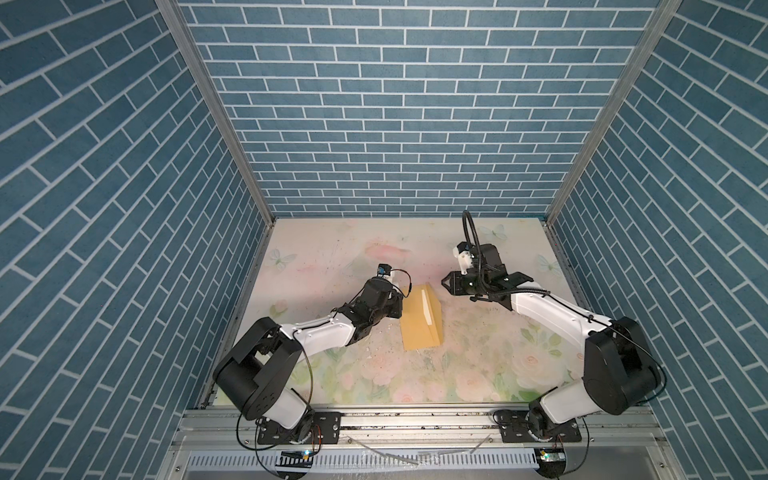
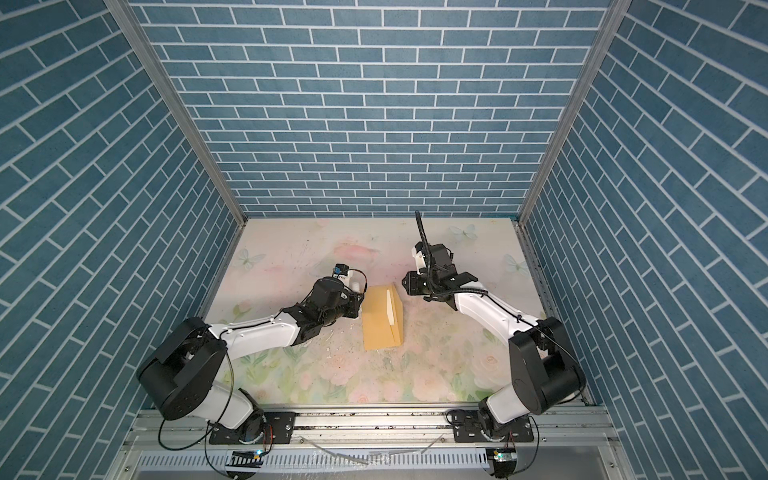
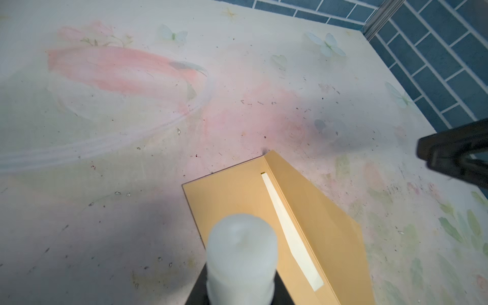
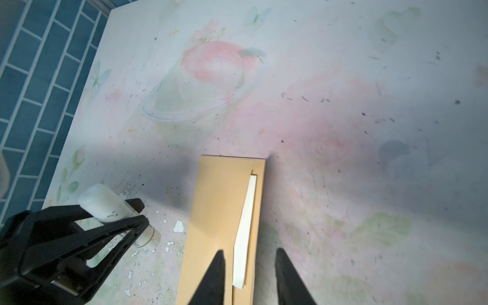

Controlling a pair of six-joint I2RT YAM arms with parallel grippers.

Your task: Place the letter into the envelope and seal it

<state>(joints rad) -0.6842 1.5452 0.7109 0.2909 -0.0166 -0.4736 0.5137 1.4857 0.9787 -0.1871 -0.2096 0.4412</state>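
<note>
Envelope (image 1: 417, 328): mustard-yellow, flat on the floral worktop (image 1: 316, 257) near its middle, between the two arms in both top views; flap (image 3: 311, 211) folded partly over, standing up along the crease on the side toward the right arm. Seen also from the left wrist (image 3: 237, 200) and the right wrist (image 4: 219, 211).

Letter (image 1: 426, 307): only a pale, narrow strip showing at the envelope mouth under the flap crease; remainder hidden inside. Same strip in a top view (image 2: 390, 307), from the left wrist (image 3: 290, 232) and the right wrist (image 4: 244, 237). Printed border not visible.

White stick (image 4: 116, 208): small, cylindrical, clamped crosswise between the fingers of the left hand (image 4: 129, 219); end-on and blurred in the left wrist view (image 3: 241, 258); white tip just visible in a top view (image 2: 355, 286).

Left hand (image 2: 358, 299): just beside the envelope's edge on the left-arm side, gripping the white stick, low over the worktop.

Right hand (image 4: 249, 266): two dark fingers (image 4: 215, 274) parted, nothing between them but the envelope's flap edge and letter strip below; contact with the paper not determinable. In both top views near the envelope's far corner (image 1: 444, 284).

Worktop: pastel flowers and butterflies, scuffed, flecked with white chips near the envelope.

Walls (image 1: 395, 104): blue brick pattern on three sides.
</note>
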